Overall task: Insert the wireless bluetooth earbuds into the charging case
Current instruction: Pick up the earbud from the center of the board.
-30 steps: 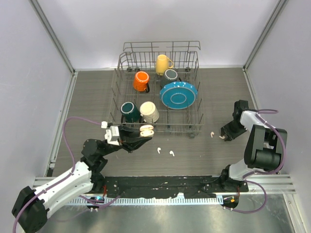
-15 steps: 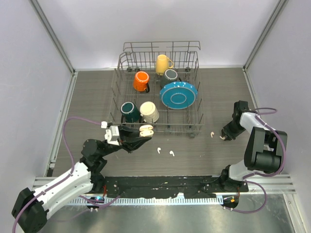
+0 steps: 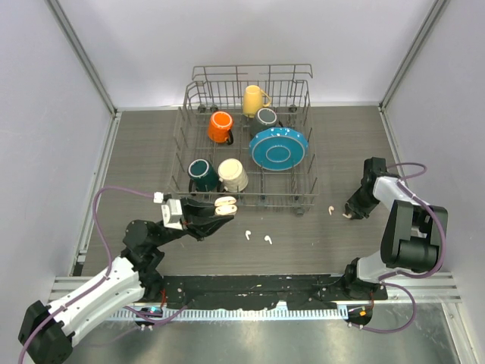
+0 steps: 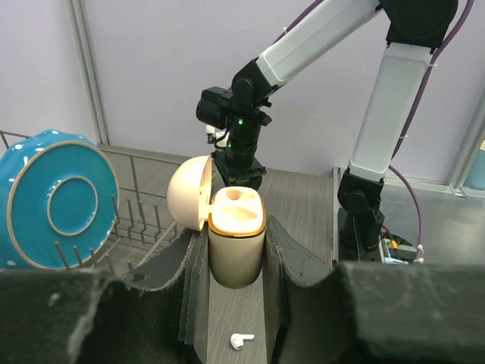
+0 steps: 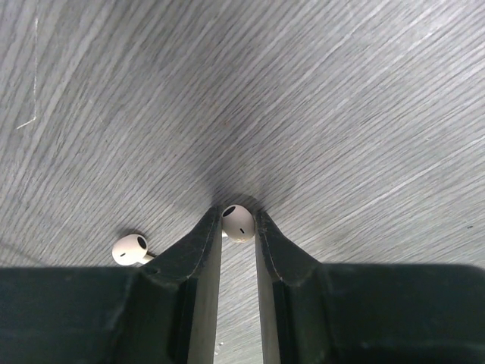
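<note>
A tiny white glossy plastic earbud (image 5: 239,223) is pinched on the grey table (image 5: 341,91) by the right gripper (image 5: 237,213), head toward 12 o'clock, stem hidden. A cream rounded charging case (image 4: 236,236) is clamped upright in the left gripper (image 4: 236,254), lid open toward 9 o'clock

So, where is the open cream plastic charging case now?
In the top view, left of centre, the case sits clamped in the left gripper just before the wire dish rack.
</note>
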Motion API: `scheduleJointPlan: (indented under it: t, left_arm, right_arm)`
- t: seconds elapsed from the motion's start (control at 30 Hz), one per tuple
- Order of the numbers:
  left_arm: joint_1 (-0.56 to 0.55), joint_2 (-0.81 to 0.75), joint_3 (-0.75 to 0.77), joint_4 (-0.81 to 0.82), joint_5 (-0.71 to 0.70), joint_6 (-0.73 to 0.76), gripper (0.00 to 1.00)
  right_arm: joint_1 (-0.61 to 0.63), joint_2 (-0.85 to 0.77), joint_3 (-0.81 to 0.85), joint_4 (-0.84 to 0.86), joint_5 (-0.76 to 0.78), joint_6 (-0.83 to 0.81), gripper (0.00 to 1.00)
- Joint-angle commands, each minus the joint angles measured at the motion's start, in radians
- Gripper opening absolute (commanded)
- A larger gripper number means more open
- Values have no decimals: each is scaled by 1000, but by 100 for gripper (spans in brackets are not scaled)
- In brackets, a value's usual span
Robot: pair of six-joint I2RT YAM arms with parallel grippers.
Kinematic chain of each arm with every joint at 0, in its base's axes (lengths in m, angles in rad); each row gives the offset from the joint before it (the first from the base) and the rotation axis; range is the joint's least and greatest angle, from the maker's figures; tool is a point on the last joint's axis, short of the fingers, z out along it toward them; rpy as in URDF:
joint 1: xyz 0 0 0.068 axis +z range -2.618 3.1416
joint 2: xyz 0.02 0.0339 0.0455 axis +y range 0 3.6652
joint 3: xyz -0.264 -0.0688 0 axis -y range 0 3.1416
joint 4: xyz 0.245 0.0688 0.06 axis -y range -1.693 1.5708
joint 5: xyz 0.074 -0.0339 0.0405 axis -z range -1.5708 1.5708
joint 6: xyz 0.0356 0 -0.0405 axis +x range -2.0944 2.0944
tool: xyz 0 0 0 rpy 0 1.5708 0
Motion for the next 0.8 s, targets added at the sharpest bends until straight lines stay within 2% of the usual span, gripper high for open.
scheduleJointPlan:
  t: [0.0, 0.23, 0.53, 0.77]
  left_arm:
    - [-4, -13, 15, -11, -8, 33, 0]
    - [-4, -2, 20, -4, 7, 52, 0]
    - [-2, 11, 67, -17, 50, 66, 0]
    - [-4, -16, 57, -27, 38, 40, 0]
  right_arm:
    - [32, 5, 23, -41, 87, -48, 1]
    - [85, 68, 58, -66, 144, -58, 1]
    - [119, 68, 77, -74, 179, -66, 1]
    - [139, 131, 167, -97, 207, -114, 1]
